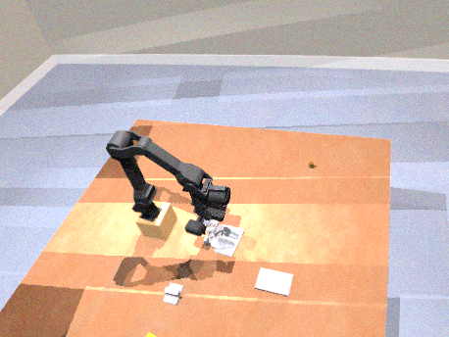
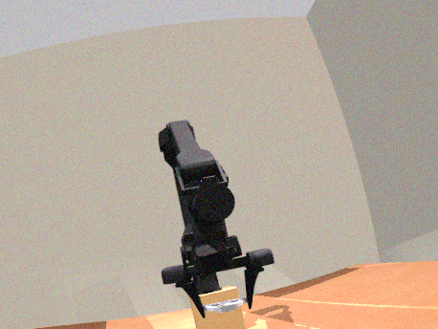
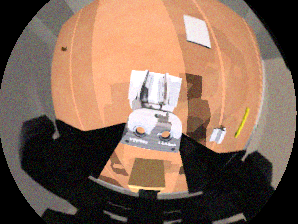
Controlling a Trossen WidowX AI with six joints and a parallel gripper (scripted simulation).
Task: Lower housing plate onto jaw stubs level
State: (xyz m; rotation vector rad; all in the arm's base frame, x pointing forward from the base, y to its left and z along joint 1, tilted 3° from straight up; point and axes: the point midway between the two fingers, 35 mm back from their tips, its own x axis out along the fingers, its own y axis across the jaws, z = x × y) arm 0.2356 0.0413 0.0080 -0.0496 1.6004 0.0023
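The housing plate point(image 2: 224, 305) point(image 3: 157, 120), pale with a rounded edge and two round holes, is held between the fingertips of my gripper point(image 2: 227, 311) point(image 3: 152, 131), which is shut on it. It looks roughly level in the exterior view. The white base point(image 1: 235, 249) point(image 3: 175, 89) lies on the table just beyond the held plate in the wrist view. The two jaws point(image 3: 156, 89) show on it as raised shapes with dark gaps. The held plate hides the base's near edge there. The stubs cannot be made out, nor can any contact with the plate.
The arm stands on a wooden block point(image 1: 169, 225) point(image 3: 146, 172). A white flat panel point(image 1: 274, 281) point(image 3: 197, 31) lies beyond the base. A small white piece point(image 1: 173, 294) point(image 3: 218, 134) and a yellow strip point(image 1: 151, 335) point(image 3: 242, 122) lie to one side. A tiny brown object point(image 1: 312, 165) point(image 3: 64, 49) lies far off.
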